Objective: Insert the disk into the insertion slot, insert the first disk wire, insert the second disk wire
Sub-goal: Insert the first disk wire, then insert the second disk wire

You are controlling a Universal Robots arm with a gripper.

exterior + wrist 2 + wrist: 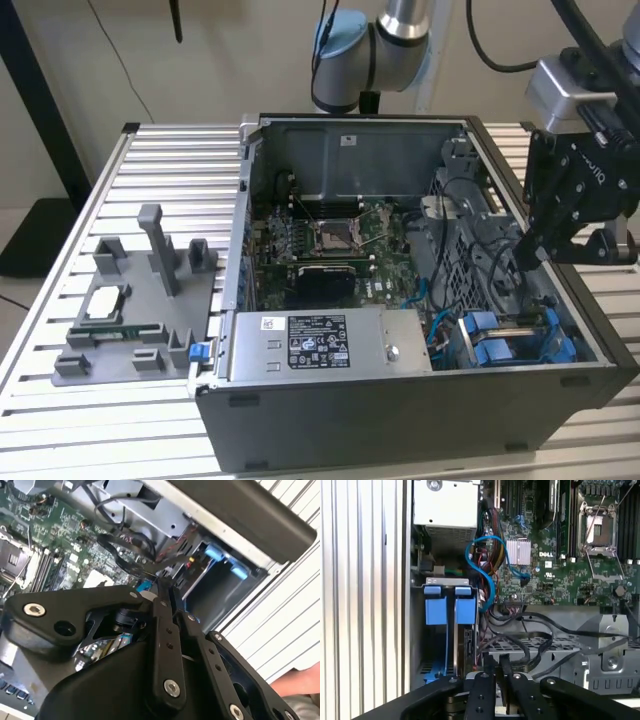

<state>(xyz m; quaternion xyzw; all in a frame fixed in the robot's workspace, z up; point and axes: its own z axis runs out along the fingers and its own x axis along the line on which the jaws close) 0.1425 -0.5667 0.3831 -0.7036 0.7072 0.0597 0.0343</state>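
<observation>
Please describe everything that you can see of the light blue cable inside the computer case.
The light blue cable is thin, smooth and looks like plastic. In the first wrist view it makes a wide loop over the green circuit board, beside the grey metal box, then runs down next to the two blue tabs. One end reaches a small dark plug on the board. In the exterior view it lies near the blue tabs at the case's front corner.

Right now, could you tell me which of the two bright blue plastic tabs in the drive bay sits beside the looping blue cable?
The blue tab nearer the green motherboard; the other blue tab sits by the grey case wall.
</observation>
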